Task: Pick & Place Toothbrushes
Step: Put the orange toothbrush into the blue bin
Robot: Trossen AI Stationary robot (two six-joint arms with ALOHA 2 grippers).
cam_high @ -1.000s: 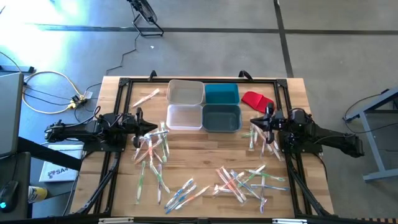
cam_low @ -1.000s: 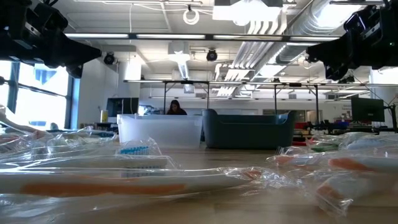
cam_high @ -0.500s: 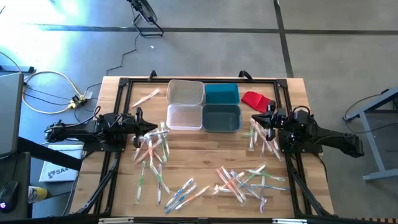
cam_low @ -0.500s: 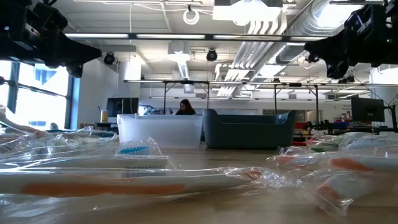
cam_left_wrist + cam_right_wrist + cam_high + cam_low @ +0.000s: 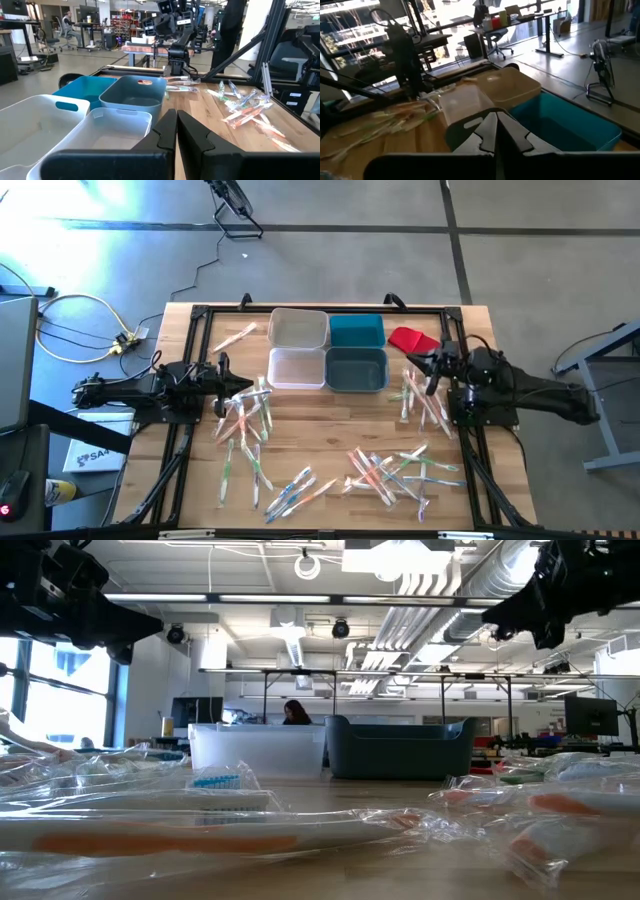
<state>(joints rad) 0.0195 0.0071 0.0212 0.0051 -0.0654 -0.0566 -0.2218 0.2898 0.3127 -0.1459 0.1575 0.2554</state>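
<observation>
Nearest me, along the front of the worktop (image 5: 330, 430), the toothbrushes (image 5: 385, 470) lie scattered in loose heaps, still in their clear wrappers: one spread at the front right, another bunch (image 5: 245, 420) just beside my left hand, a small cluster (image 5: 420, 402) under my right, and a lone one (image 5: 236, 336) off at the far left corner. Beyond them sit the four bins: the white bin (image 5: 297, 368), the grey bin (image 5: 356, 369), the clear bin (image 5: 298, 328) and the teal bin (image 5: 357, 330). As far as I can see from above and from my wrists, all four are bare inside, so I judge the job hardly begun, with nearly every brush left to move.

My left fingers (image 5: 176, 131) are clenched together on nothing, hovering above the worktop near the white bin. My right fingers (image 5: 496, 131) are likewise pressed closed and empty, raised over the right side close to the grey bin. A red cloth (image 5: 412, 340) lies past my right hand, by the teal bin.
</observation>
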